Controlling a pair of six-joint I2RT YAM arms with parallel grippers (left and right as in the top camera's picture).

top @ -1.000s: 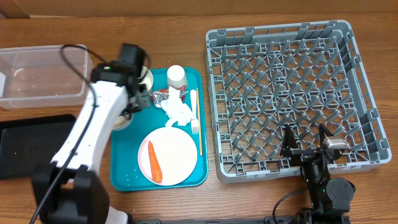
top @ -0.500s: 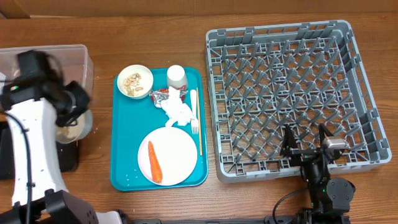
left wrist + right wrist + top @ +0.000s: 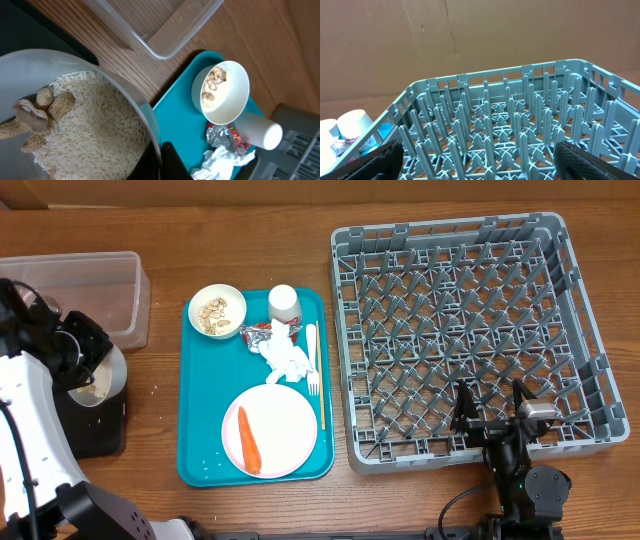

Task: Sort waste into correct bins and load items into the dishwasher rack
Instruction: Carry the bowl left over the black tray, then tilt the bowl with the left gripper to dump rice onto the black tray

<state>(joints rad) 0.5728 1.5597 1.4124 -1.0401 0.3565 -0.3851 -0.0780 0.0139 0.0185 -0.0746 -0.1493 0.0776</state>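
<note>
**Grain bowl held over the black tray's right end**

The left tool (image 3: pixel 159 156) is clamped on the rim of the grain bowl (image 3: pixel 104 379). The bowl hangs over the right end of the black tray (image 3: pixel 100 435), just below the clear tub (image 3: pixel 90 290). Rice and nut-shell scraps (image 3: pixel 65 120) lie in it.

A strip of bare wooden tabletop (image 3: pixel 160 400) runs between the black tray and the teal tray (image 3: pixel 200 450). A narrower strip separates the teal tray from the rack (image 3: pixel 450 310).

The teal tray carries the nut bowl (image 3: pixel 217 311), cup (image 3: pixel 284 302), wrapper (image 3: pixel 262 334), napkin (image 3: pixel 288 361), fork (image 3: pixel 311 345) and stick (image 3: pixel 321 395). It also carries the plate (image 3: pixel 280 425), with the carrot (image 3: pixel 249 442) on it.

The right tool (image 3: pixel 490 415) sits at the rack's near wall, jaws wide apart and empty. Brown cardboard stands behind the rack.

A second ago the left arm reached over the teal tray's upper left corner and the grain bowl was at that tray's left edge. Since then the bowl has crossed to the black tray. The right tool has not moved.
</note>
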